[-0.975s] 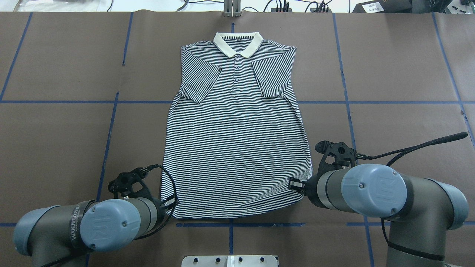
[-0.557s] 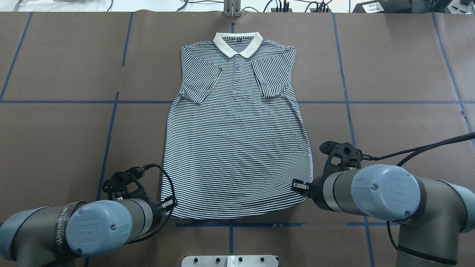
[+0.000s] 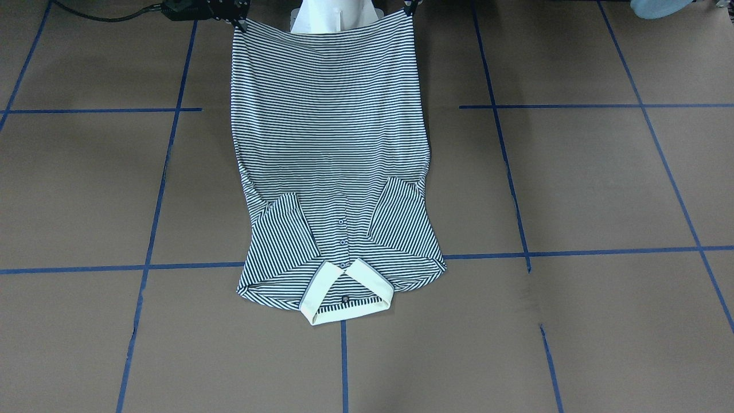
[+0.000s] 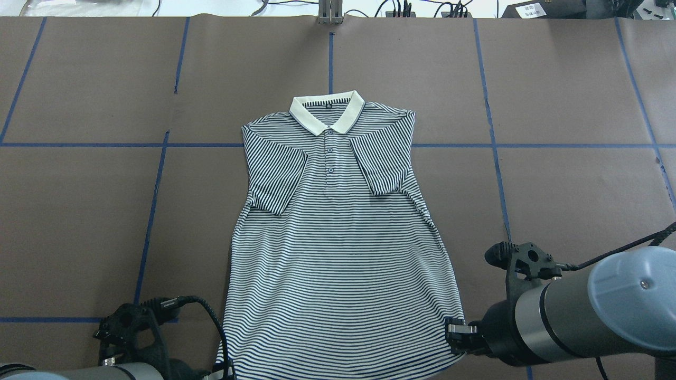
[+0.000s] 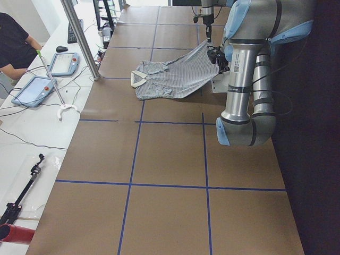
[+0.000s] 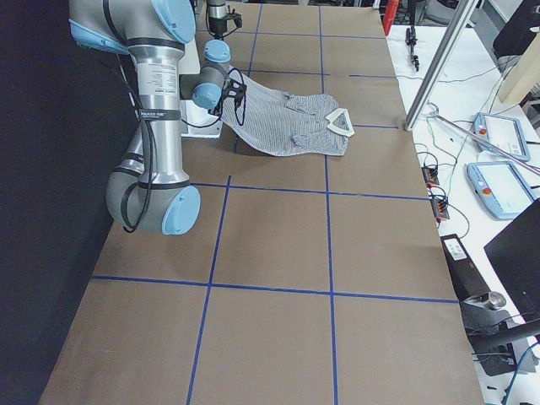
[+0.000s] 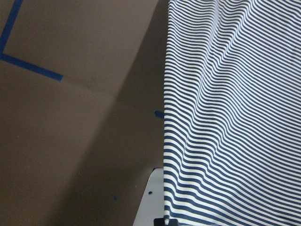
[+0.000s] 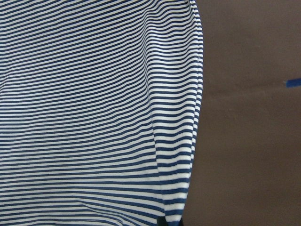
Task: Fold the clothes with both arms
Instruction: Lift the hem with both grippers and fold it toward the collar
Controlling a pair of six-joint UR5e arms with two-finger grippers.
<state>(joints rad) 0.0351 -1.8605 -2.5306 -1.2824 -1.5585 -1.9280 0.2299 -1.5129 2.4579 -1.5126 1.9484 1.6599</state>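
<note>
The striped polo shirt (image 4: 338,253) lies face up on the brown table, cream collar (image 4: 327,113) away from me and both sleeves folded in over the chest. Its hem end is raised off the table toward my base, as the exterior left view shows (image 5: 170,77). My left gripper (image 4: 222,372) is shut on the hem's left corner at the bottom edge of the overhead view. My right gripper (image 4: 455,335) is shut on the hem's right corner. In both wrist views striped cloth (image 7: 230,117) (image 8: 94,117) hangs taut just in front of the cameras.
Blue tape lines (image 4: 153,211) grid the brown table cover. The white pedestal base (image 3: 332,14) sits under the lifted hem. A metal post (image 4: 330,10) stands at the far edge. A bench with tablets (image 5: 50,74) and a seated person (image 5: 13,45) lies beyond it.
Both arms have drawn back toward the base, dragging the shirt with them. The collar slid from near the far edge to about the first cross line.
</note>
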